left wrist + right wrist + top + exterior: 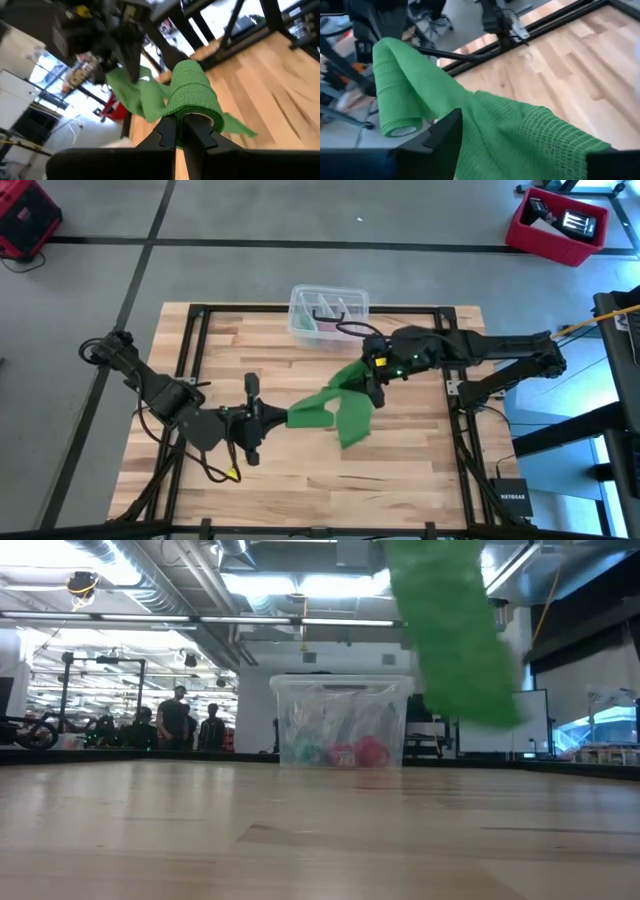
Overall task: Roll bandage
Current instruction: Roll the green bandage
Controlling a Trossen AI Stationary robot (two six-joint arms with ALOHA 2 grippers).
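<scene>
The bright green bandage (335,402) is held in the air between both grippers. Its rolled end (192,92) sits at my left gripper (278,417), which is shut on it near the table's middle. The loose strip (520,130) runs up and right to my right gripper (375,385), whose fingers stand wide apart with the strip between them. A free tail (352,428) hangs past the right gripper. It shows in the low view (450,630) clear of the tabletop. My left gripper pinches the roll's near end (186,116) between its two fingers (167,132), which come level from the table's left side. The roll is lifted clear and sticks out beyond the fingertips. My right gripper has the flat strip (530,135) lying across the gap between its spread fingers (445,135). The strip is lifted clear and its tail hangs beyond. Whether the fingers press its edges I cannot tell.
A clear plastic box (328,315) with pink and dark items stands at the table's far edge, just behind the right arm. It also shows in the low view (340,720). Bare wood (420,450) lies in front of both grippers. People stand in the room beyond (185,720).
</scene>
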